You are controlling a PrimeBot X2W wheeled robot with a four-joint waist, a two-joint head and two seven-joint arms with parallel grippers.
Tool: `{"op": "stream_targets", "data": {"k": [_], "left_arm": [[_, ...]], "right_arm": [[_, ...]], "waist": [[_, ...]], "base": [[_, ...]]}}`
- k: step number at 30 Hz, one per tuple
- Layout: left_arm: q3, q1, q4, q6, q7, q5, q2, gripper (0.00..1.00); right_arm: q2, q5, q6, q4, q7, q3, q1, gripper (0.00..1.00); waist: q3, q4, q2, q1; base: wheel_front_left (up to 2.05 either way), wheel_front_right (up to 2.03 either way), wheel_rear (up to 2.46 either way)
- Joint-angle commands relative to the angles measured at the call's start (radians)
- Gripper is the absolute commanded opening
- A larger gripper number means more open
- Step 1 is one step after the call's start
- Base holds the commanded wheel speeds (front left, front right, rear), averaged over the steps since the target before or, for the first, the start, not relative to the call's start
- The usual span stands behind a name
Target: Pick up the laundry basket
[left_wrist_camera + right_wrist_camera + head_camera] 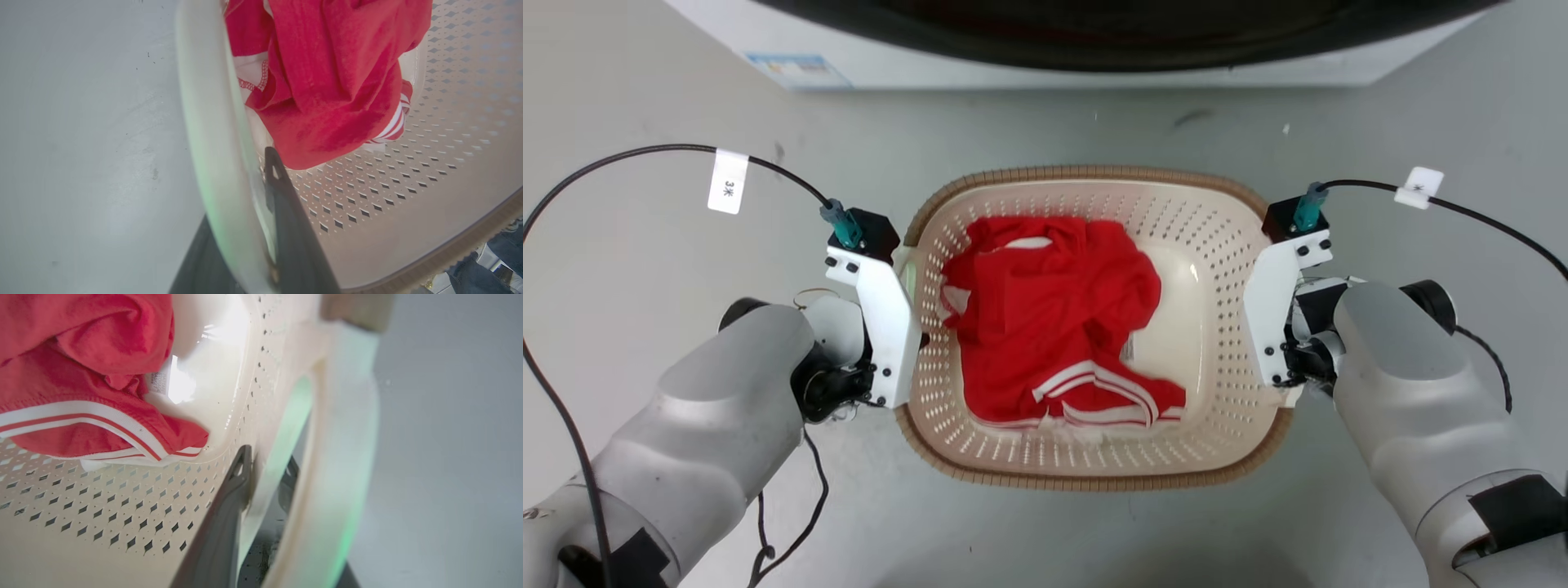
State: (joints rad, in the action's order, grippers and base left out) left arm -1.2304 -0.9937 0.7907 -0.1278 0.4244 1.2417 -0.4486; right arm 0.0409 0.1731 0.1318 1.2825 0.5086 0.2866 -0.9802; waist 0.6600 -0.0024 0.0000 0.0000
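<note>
Against grey floor (1045, 135), laundry basket (1094, 461) near washer (1013, 72)

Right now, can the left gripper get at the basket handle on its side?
Probably yes: the left gripper straddles the white handle of the laundry basket, one finger inside, one outside, with the handle held between them.

Head view: high above, facing steeply down on whole laundry basket (1094, 478) on floor (645, 245). Left wrist view: very close against left handle (204, 122), facing into basket. Right wrist view: same at right handle (347, 437). All 3 share red garment (1045, 327), perforated inner walls (1217, 245).
</note>
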Motion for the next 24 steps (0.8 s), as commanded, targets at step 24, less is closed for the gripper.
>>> {"op": "stream_targets", "data": {"k": [24], "left_arm": [[-0.045, 0.124, -0.05, -0.003, 0.195, 0.145, -0.092, 0.0]], "right_arm": [[0.021, 0.197, -0.002, -0.109, 0.315, 0.194, 0.133, 0.0]], "waist": [[-0.416, -0.05, 0.0, 0.0]], "base": [[0.0, 0.0, 0.0]]}}
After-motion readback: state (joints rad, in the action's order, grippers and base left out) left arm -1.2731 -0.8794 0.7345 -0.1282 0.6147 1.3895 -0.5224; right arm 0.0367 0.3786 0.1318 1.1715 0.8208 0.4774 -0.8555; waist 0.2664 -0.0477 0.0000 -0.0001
